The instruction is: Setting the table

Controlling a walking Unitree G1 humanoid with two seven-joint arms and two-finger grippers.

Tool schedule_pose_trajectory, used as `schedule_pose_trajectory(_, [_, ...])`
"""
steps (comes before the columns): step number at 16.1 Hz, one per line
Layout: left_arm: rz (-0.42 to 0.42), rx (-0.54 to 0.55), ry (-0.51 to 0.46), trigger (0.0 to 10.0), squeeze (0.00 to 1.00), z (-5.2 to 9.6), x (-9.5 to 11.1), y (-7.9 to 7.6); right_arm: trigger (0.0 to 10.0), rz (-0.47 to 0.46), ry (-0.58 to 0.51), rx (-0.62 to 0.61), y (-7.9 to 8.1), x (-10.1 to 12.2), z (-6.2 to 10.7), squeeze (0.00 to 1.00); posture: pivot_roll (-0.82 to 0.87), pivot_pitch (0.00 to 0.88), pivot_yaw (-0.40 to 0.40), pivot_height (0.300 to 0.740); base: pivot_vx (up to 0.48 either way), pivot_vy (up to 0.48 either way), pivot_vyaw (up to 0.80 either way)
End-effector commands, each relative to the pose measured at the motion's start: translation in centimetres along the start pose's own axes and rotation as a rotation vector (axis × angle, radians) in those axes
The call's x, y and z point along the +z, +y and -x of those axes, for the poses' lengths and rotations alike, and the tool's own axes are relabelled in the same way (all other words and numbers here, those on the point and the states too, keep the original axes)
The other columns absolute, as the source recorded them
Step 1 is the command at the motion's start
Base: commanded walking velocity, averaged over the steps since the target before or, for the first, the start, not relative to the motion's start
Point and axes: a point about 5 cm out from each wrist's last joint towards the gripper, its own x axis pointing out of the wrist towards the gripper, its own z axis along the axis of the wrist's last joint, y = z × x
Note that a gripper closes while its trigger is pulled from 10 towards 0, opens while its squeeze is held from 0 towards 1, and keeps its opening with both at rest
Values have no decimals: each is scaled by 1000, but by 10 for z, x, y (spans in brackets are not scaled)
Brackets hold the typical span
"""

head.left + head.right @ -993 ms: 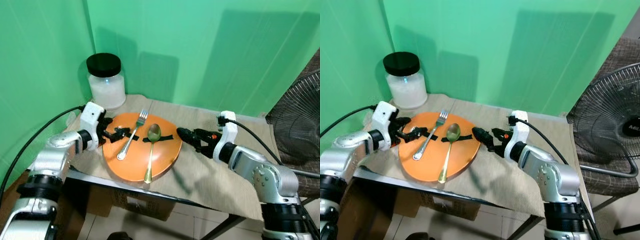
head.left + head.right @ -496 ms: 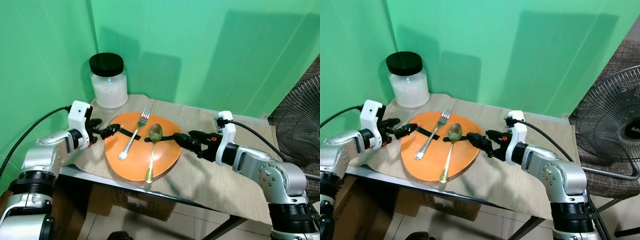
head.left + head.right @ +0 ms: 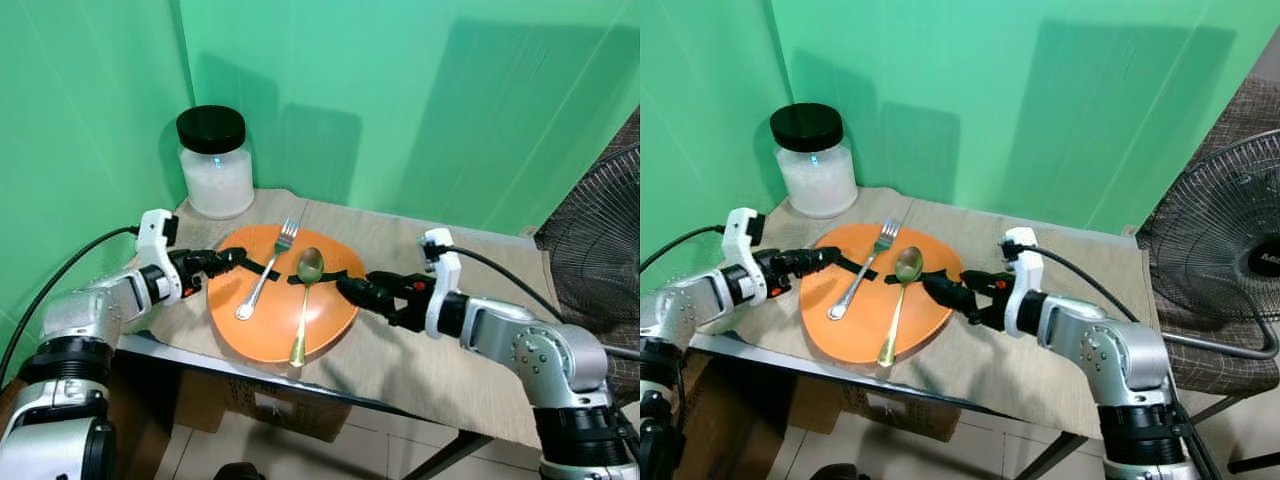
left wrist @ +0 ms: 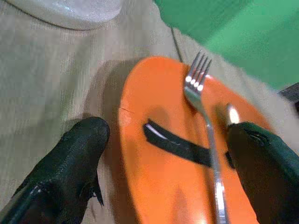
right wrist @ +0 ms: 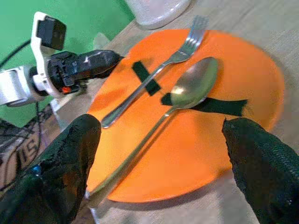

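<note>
An orange plate [image 3: 255,335] lies on the beige cloth near the table's front edge. A silver fork [image 3: 262,278] and a gold spoon [image 3: 304,300] lie on it, each lying across a strip of black tape. My left gripper [image 3: 228,258] is open at the plate's left rim; in the left wrist view one finger [image 4: 79,154] is over the cloth and the other over the plate [image 4: 159,186]. My right gripper [image 3: 352,290] is open at the plate's right rim, its fingers [image 5: 65,163] spread wide with the plate [image 5: 196,154] between them.
A glass jar [image 3: 215,165] with a black lid stands at the back left corner. Green walls close in the back and left. A floor fan [image 3: 600,230] stands off the table's right. Bare cloth [image 3: 450,370] lies to the plate's right.
My right gripper has moved left, up to the plate's right rim. My left gripper has drawn back from over the plate to its left rim. The plate, fork and spoon have stayed in place.
</note>
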Motion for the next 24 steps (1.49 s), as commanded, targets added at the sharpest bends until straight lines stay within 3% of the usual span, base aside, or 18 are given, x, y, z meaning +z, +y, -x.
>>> schedule_pose_trajectory(1, [37, -45, 4, 6627, 0, -3, 2, -7, 10000, 3, 6, 25, 3, 3, -1, 0, 155, 0, -83, 740, 0, 0, 0])
schedule_pose_trajectory(3, [68, -76, 20, 2039, 0, -2, 0, -9, 10000, 3, 12, 40, 5, 4, -2, 0, 155, 0, -82, 740, 0, 0, 0])
schedule_pose_trajectory(4, [77, -87, 24, 2039, 0, -2, -1, -10, 10000, 3, 14, 45, 5, 4, -2, 0, 155, 0, -82, 740, 0, 0, 0])
schedule_pose_trajectory(5, [101, -113, 38, 0, 0, -2, -3, -12, 10000, 1, 17, 59, 8, 3, -4, 0, 155, 0, -82, 740, 0, 0, 0])
schedule_pose_trajectory(8, [156, -128, 28, 0, 0, -2, -6, -14, 10000, 1, 21, 78, 11, 4, -6, 0, 155, 0, -83, 740, 0, 0, 0])
schedule_pose_trajectory(13, [170, -146, 13, 0, 0, 2, -3, -17, 10000, -1, 16, 90, 12, 6, -7, 0, 157, 0, -86, 740, 0, 0, 0])
schedule_pose_trajectory(19, [109, -35, 109, 0, 0, 1, -21, -7, 10000, -3, 5, 108, 14, 9, -8, 0, 160, 0, -88, 740, 0, 0, 0])
schedule_pose_trajectory(24, [116, -2, 45, 0, 0, 0, -7, -4, 10000, 3, -9, 103, 12, 13, -7, 0, 160, 0, -87, 740, 0, 0, 0])
